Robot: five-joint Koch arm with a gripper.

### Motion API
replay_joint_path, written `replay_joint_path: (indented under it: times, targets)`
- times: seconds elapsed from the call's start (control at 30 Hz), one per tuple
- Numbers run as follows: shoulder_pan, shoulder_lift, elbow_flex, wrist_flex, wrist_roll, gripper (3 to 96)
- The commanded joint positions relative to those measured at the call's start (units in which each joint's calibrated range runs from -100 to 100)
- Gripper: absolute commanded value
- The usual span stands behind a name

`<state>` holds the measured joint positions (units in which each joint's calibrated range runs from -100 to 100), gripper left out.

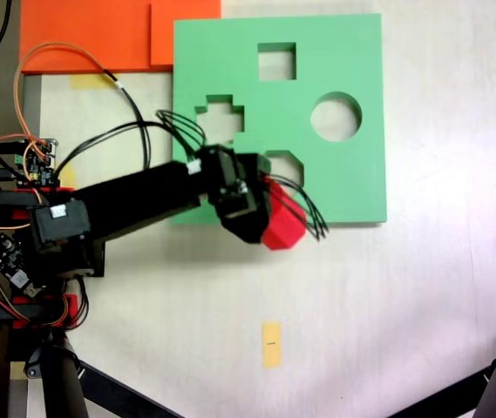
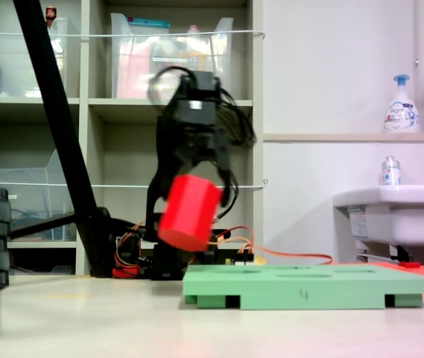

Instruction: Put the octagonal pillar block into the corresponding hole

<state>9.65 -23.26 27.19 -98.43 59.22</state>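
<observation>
One gripper (image 2: 191,183), clamped on the tilted octagonal pillar block (image 2: 189,212) above the green board (image 1: 352,187), risks jamming it askew against the corresponding hole (image 1: 289,162).

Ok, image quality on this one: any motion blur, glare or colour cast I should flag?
Second exterior view: the red block and the gripper holding it are smeared by motion blur, while the green board stays sharp. First exterior view: the block reads fairly crisp; the table looks washed out with a pinkish tint toward the first exterior view's right.
</observation>
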Motion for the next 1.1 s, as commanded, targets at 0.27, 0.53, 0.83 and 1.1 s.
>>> replay_joint_path:
  times: [0.27,0.53,0.83,1.1]
  targets:
    - [5.81,12.50,13.19,-1.57,6.25,25.3]
    - [6.50,18.51,13.19,-1.57,8.06,25.3]
    - [6.59,21.16,13.29,-1.57,8.40,25.3]
    - [6.89,22.14,13.78,-1.57,8.79,25.3]
